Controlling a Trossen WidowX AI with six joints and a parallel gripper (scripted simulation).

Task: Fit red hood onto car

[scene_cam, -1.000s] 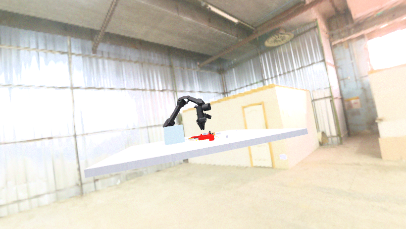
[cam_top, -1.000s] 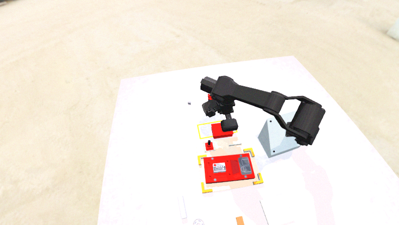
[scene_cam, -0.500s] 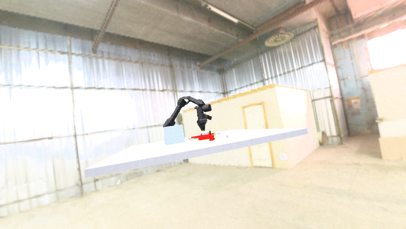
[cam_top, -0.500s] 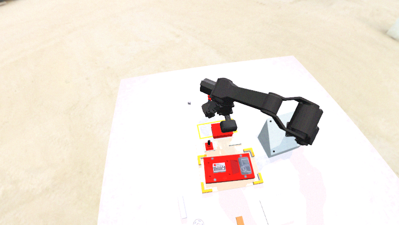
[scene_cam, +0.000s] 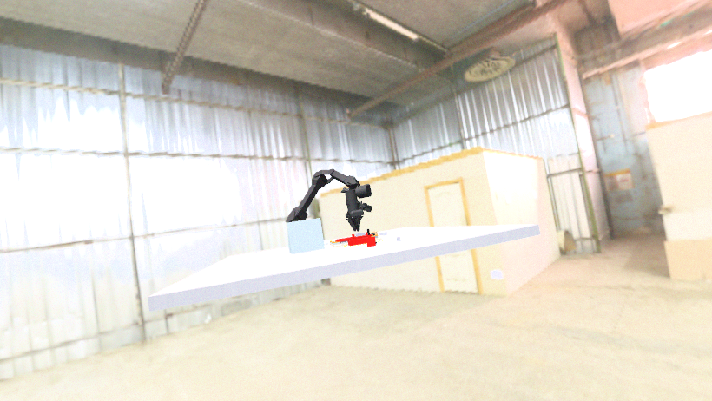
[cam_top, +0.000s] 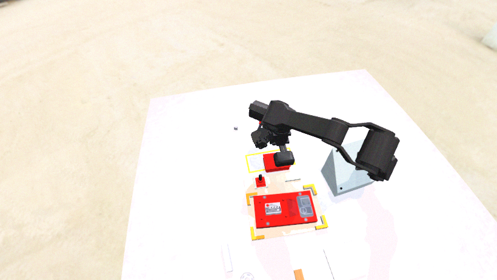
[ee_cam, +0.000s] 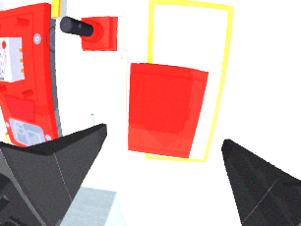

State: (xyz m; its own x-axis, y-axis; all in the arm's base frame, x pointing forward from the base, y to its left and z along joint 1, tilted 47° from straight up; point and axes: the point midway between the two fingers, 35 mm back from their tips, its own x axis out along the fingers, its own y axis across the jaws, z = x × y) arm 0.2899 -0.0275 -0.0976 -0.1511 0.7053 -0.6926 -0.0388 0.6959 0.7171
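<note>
The red hood (cam_top: 269,166) (ee_cam: 164,108) lies on the table, roof up, partly inside the yellow outline (cam_top: 246,163) (ee_cam: 228,49) and overlapping its long side. My gripper (scene_cam: 356,229) (ee_cam: 164,137) is open and empty, pointing down above the hood. In the wrist view the fingertips are on either side of the hood's near end, with a wider gap on the right. The red chassis (cam_top: 259,217) (ee_cam: 39,88) sits in the jig with yellow corners (cam_top: 322,226). The engine block (cam_top: 273,208) (ee_cam: 14,60) is on its deck, among the pegs (ee_cam: 22,22). The hood's corner holes are not visible.
A red block with a black upright knob (cam_top: 260,181) (ee_cam: 110,41) stands between hood and chassis. A pale blue wedge (cam_top: 347,177) (scene_cam: 306,236) (ee_cam: 98,203) is under the arm's base. A small grey piece (cam_top: 235,128) lies farther back; an orange piece (cam_top: 298,274) is at the front.
</note>
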